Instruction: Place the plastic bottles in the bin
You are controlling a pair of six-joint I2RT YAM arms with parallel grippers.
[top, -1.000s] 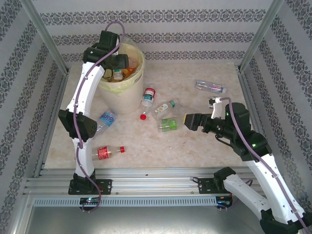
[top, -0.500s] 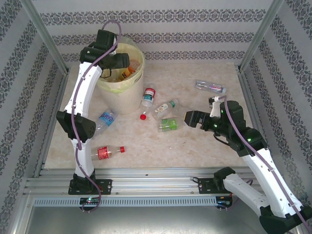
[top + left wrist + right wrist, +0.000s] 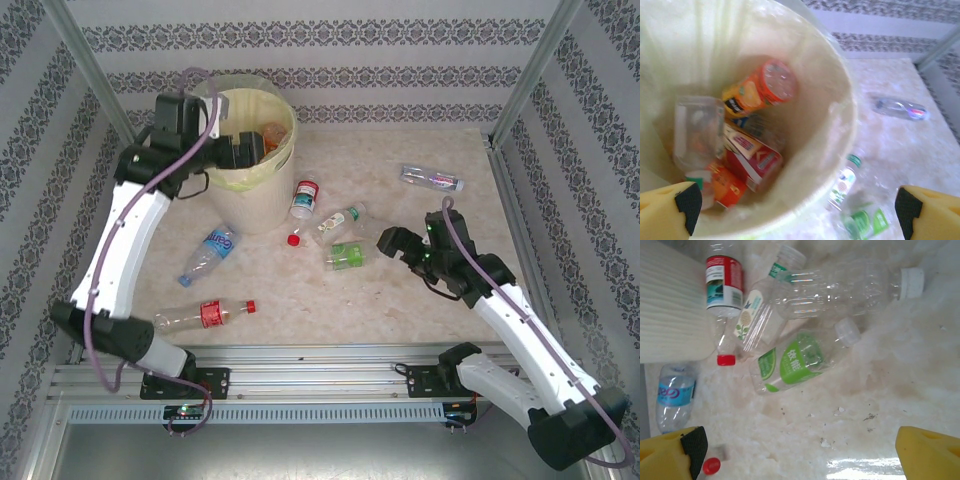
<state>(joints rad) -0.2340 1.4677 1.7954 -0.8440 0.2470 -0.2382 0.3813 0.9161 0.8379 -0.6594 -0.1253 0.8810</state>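
The cream bin (image 3: pixel 250 205) with its pale bag stands at the far left. My left gripper (image 3: pixel 243 150) hangs open above it, empty, yellow fingertips (image 3: pixel 680 210) wide apart. Inside the bin (image 3: pixel 842 125) lie several plastic bottles, among them an orange one (image 3: pixel 757 90). On the table lie a red-labelled bottle (image 3: pixel 304 198), a clear green-capped one (image 3: pixel 340 218), a green-labelled one (image 3: pixel 347 257), a blue-labelled one (image 3: pixel 208 252), a red-capped one (image 3: pixel 205 314) and a far one (image 3: pixel 431 178). My right gripper (image 3: pixel 395 243) is open just right of the green-labelled bottle (image 3: pixel 795 360), not touching it.
Metal frame posts and patterned walls close in the table on three sides. A rail (image 3: pixel 300 380) runs along the near edge by the arm bases. Bare marble (image 3: pixel 840 430) lies under my right gripper.
My left jaws opened wide over the bin and that arm's elbow swung down to the left. The right gripper lowered and edged toward the green-labelled bottle.
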